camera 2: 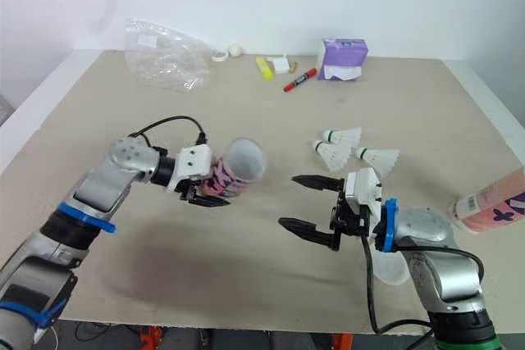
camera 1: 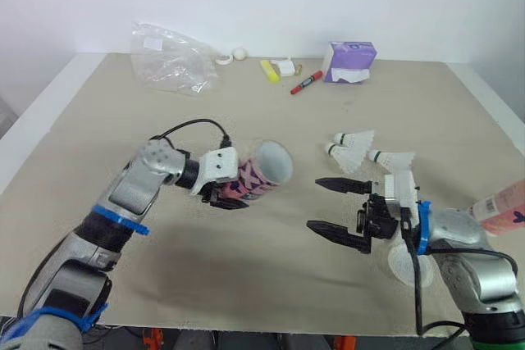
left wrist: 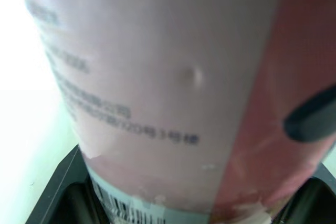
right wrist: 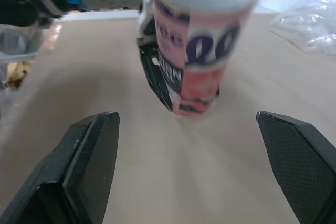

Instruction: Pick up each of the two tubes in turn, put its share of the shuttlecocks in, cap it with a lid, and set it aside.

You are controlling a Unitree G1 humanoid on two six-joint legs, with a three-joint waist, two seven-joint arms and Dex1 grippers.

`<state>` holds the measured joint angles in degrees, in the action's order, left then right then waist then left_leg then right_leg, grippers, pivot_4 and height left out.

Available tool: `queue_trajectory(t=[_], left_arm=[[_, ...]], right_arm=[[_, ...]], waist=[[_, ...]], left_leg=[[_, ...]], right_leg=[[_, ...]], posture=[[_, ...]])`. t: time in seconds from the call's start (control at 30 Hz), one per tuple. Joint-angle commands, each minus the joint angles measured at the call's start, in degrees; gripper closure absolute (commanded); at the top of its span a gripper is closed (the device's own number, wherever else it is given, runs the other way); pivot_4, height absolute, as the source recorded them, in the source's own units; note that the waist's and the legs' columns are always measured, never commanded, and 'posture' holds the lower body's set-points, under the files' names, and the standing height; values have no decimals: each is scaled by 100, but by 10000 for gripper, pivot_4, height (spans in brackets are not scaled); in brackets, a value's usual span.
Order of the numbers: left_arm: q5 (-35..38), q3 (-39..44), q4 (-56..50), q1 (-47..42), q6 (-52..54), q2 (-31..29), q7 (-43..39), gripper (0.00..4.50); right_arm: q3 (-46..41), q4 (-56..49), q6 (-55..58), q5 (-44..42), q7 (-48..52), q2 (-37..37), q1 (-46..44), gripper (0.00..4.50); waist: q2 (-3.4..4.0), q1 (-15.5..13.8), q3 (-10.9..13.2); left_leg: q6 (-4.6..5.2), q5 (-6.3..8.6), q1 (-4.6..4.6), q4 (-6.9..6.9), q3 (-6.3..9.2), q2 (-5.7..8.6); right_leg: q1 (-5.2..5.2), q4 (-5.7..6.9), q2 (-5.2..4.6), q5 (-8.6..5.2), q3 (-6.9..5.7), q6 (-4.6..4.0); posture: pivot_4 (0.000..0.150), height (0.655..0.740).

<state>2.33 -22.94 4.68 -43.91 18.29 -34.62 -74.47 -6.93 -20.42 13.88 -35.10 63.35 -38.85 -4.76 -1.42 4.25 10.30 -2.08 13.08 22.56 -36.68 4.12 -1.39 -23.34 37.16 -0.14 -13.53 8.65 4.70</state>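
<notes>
My left gripper (camera 1: 230, 193) is shut on a pink printed tube (camera 1: 261, 171), held above the table middle with its open mouth tilted up and toward the right. The left wrist view has the tube's label (left wrist: 157, 77) close up, with part of its dark print at the right. My right gripper (camera 1: 317, 204) stands open a short way right of the tube, pointing at it, with nothing between its fingers (right wrist: 89, 166). Three white shuttlecocks (camera 1: 354, 149) lie just beyond it. A second pink tube (camera 1: 502, 207) lies at the table's right edge. A clear lid (camera 1: 404, 265) lies under my right forearm.
Along the far edge lie a crumpled clear plastic bag (camera 1: 172, 59), a small white ball (camera 1: 239, 53), a yellow highlighter (camera 1: 269, 70), a red marker (camera 1: 305, 83) and a purple tissue box (camera 1: 349, 61).
</notes>
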Motion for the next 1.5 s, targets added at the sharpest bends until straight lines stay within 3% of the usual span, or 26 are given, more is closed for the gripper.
queue_trajectory(t=[0.03,0.23,0.67,0.77,1.03,1.5], left_arm=[[-120,-206,-371,-289,366,-9,-177,14141],[-256,-683,-744,-528,1120,38,-432,14141],[-638,-1068,-754,-476,1414,91,-294,14141],[-642,-1067,-756,-477,1428,100,-296,14141],[-672,-1067,-751,-479,1454,136,-269,14141],[-625,-1010,-755,-508,1597,189,-208,14141]], right_arm=[[-228,-349,76,-182,-101,-96,88,0],[-220,-453,134,-150,-288,-78,120,0],[-349,-569,431,-316,-807,9,137,0],[-579,-336,859,-556,-1242,44,53,0],[-600,547,1441,309,-2914,319,-483,0],[-511,1593,2116,675,-4033,1112,-1423,0]], waist=[[0,3,0],[-1,10,1],[-1,4,0],[-1,3,0],[2,2,-2],[8,-5,-5]], left_leg=[[0,0,-1,0,0,0],[0,0,-1,0,-1,-1],[1,0,-5,-6,0,-4],[1,-1,-5,-11,0,-3],[13,-9,-5,-22,-2,-3],[14,-10,0,-20,-2,2]], right_leg=[[1,0,0,0,0,0],[0,1,1,-1,0,-1],[4,2,3,1,0,-1],[6,2,3,3,0,0],[6,2,3,22,0,-4],[6,2,-1,21,1,0]], posture=[[1500,7400],[1500,7400],[1500,7400],[1500,7400],[1500,7400],[1500,7400]])
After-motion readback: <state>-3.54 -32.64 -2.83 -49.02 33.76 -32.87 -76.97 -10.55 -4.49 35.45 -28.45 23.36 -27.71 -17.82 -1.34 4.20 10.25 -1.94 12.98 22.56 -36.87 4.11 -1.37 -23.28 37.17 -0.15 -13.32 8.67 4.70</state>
